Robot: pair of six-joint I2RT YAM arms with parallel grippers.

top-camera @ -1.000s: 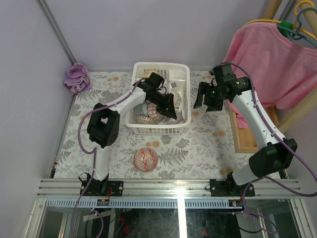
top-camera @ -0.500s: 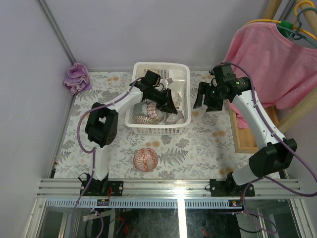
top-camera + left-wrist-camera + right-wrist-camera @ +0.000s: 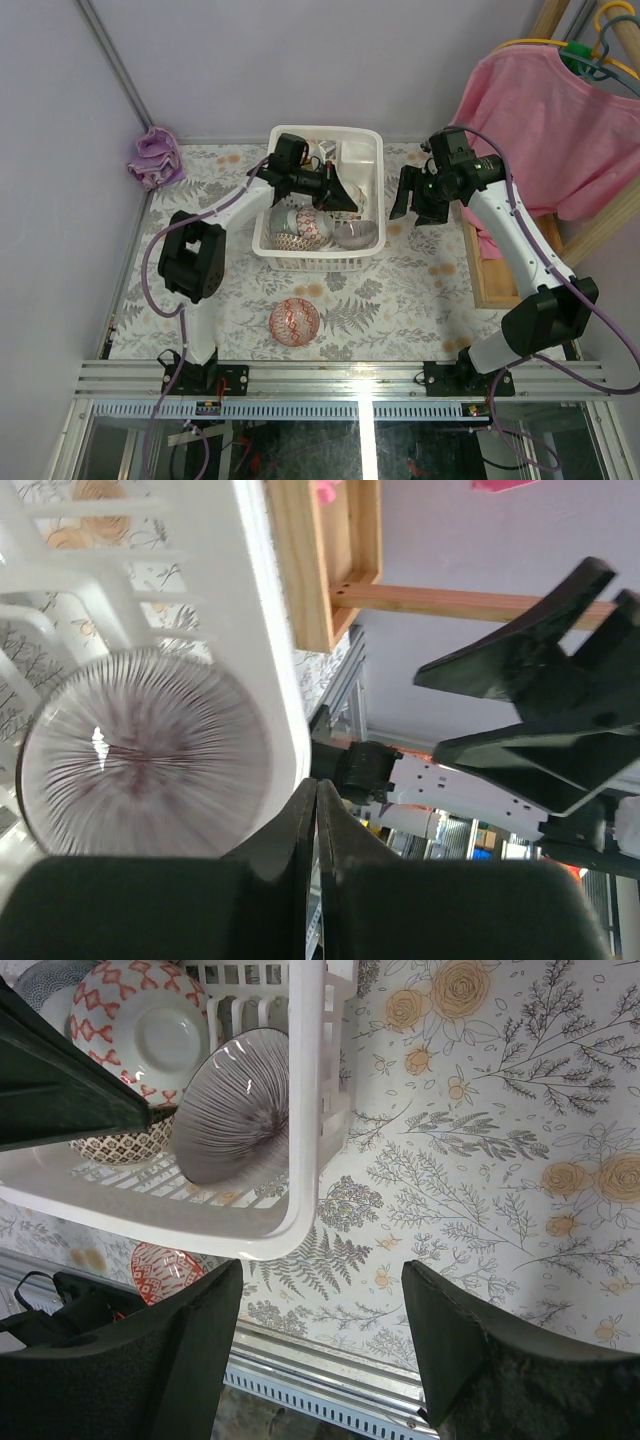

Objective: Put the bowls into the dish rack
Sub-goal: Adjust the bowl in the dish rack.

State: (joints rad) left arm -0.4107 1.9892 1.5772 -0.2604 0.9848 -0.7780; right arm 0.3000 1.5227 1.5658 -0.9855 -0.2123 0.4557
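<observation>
White dish rack (image 3: 318, 262) holding several bowls (image 3: 300, 225); red bowl (image 3: 295, 320) sitting outside on counter (image 3: 400, 290). Left claw (image 3: 345, 200) pinched together, empty, hanging near ribbed bowl (image 3: 356, 232), risking knocking it. Right claw (image 3: 413, 205) gaping beside dish rack.

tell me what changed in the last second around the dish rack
The left gripper drew back from the dish rack's near right corner toward its middle and shut on nothing, uncovering the grey ribbed bowl that leans by the right wall. The right gripper stayed open beside the rack; the red bowl on the table did not move.
</observation>
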